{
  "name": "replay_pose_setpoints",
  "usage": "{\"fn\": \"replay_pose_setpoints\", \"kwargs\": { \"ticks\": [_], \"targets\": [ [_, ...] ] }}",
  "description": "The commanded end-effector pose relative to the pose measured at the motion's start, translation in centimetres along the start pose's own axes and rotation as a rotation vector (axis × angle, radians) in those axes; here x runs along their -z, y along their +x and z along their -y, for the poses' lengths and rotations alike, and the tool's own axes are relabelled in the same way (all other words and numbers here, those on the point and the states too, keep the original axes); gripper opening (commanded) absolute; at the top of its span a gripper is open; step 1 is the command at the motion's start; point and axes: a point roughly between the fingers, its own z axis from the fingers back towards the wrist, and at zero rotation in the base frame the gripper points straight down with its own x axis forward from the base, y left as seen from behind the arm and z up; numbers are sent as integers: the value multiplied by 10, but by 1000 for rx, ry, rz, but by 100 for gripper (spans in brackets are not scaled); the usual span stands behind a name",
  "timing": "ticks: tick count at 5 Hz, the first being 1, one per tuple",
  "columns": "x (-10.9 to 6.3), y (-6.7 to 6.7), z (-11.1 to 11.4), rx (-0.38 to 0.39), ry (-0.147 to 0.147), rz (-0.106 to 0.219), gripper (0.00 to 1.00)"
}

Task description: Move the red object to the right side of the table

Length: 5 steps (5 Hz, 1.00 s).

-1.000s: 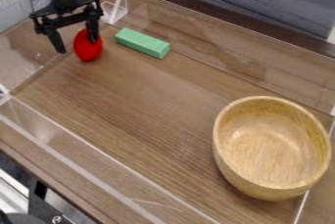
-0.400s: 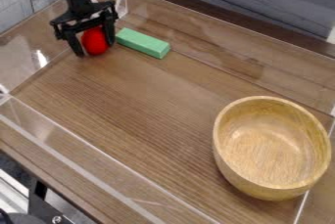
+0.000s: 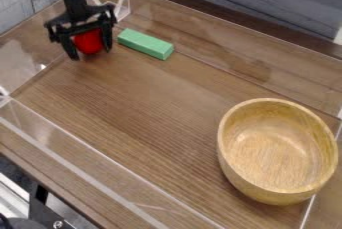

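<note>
The red object [image 3: 88, 42] is a small glossy red toy fruit lying at the far left of the brown wood-grain table [image 3: 147, 113]. My black gripper [image 3: 82, 40] hangs right over it, open, with one finger on each side of the fruit. The fingers straddle it without pressing on it, as far as I can see. The fruit's top is partly hidden behind the gripper body.
A green rectangular block [image 3: 144, 44] lies just right of the fruit. A round light wooden bowl [image 3: 278, 149] takes up the near right corner. Low clear acrylic walls [image 3: 40, 123] border the tabletop, with one wall close behind the gripper.
The gripper has shifted right and come down from beside the fruit's left to straddle it. Its jaws stay open. The fruit has hardly moved.
</note>
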Motion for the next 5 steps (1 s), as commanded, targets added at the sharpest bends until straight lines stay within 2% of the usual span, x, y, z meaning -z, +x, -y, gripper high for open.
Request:
{"fn": "replay_pose_setpoints", "kwargs": {
  "ticks": [1, 2, 3, 5],
  "targets": [
    [-39, -3, 9, 30, -35, 62, 100],
    [-44, 8, 12, 26, -47, 73, 100],
    [-41, 17, 15, 29, -44, 78, 100],
    [-33, 22, 28, 140, -30, 86, 100]
  ]
}}
